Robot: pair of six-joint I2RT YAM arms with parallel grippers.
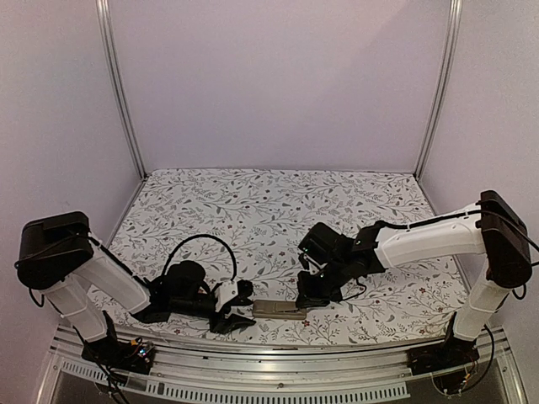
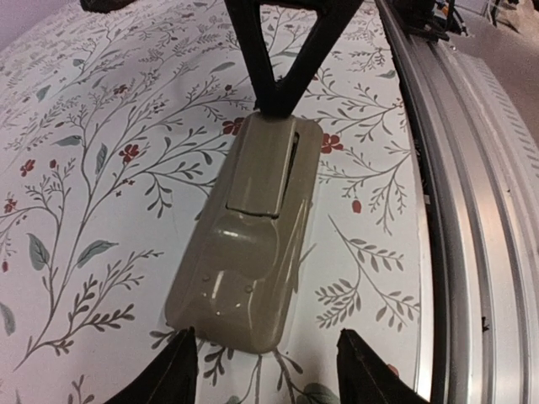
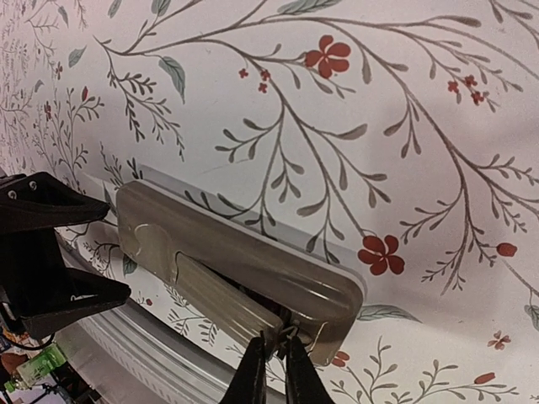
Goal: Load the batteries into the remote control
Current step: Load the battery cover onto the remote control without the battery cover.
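The remote control [image 1: 280, 310] lies tan back up on the floral surface [image 1: 269, 210], close to the metal rail [image 2: 472, 210] at its near edge and between the two arms. The left tool [image 2: 269, 370] is partly open, its fingers [image 2: 178, 370] flanking one end of the handset without touching it. At the other end, the right tool [image 3: 276, 370] has its fingers drawn almost together, tips on the edge of the cover panel [image 2: 265, 164], where a dark gap shows along one side.

Glossy plastic remote control [image 2: 253, 252], matt floral cloth [image 2: 101, 168]
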